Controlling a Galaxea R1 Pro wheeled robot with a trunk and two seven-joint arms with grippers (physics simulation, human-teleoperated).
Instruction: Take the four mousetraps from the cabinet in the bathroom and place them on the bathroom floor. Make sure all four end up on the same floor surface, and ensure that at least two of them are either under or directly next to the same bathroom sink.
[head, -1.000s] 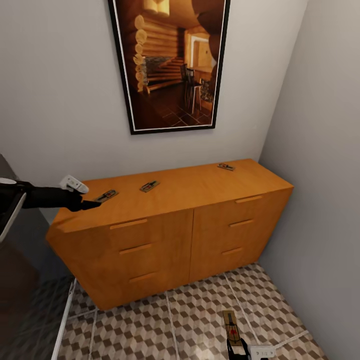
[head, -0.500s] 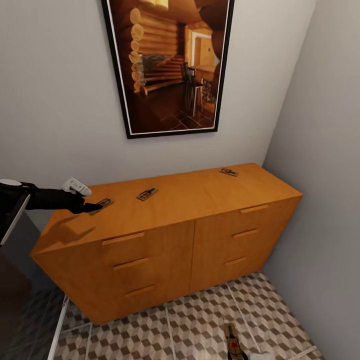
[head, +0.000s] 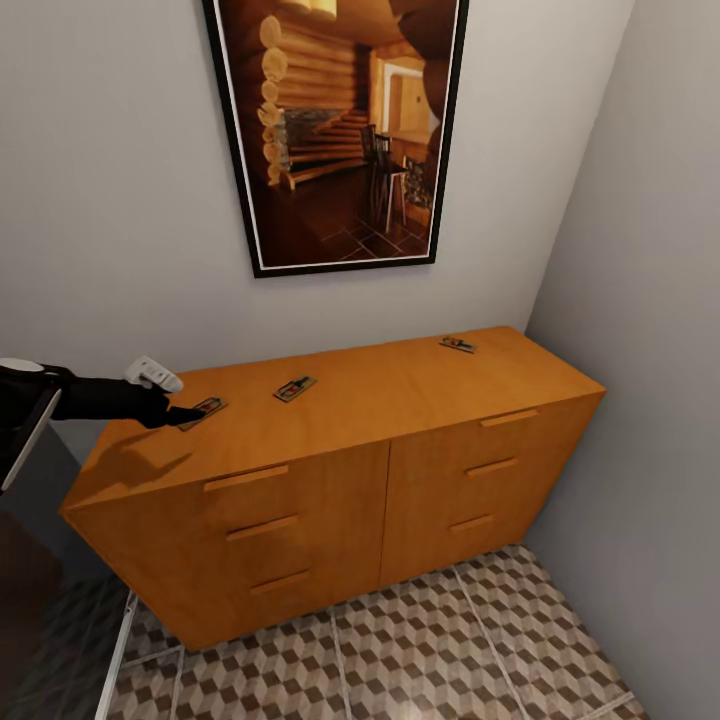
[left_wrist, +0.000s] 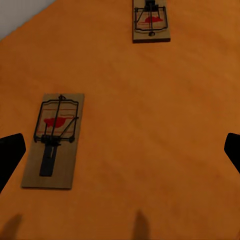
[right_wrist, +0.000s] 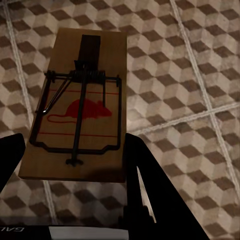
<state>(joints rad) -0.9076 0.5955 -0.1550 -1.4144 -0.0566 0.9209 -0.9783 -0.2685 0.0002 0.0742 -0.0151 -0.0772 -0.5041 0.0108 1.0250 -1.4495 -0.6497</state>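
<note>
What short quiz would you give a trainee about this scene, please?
1. True or false: four mousetraps lie on the cabinet.
2. What hangs on the wall above the cabinet? A) a mirror B) a framed picture C) a shelf
3. Fill in: the right hand holds a mousetrap over the ____ floor.
Key: 1 false, three lie there; 2 B; 3 tiled.

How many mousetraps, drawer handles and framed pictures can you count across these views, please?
Mousetraps: 4, namely three on the cabinet top, left, middle and right, plus one in the right gripper over the tiled floor.
Drawer handles: 6
Framed pictures: 1
Total: 11
</note>
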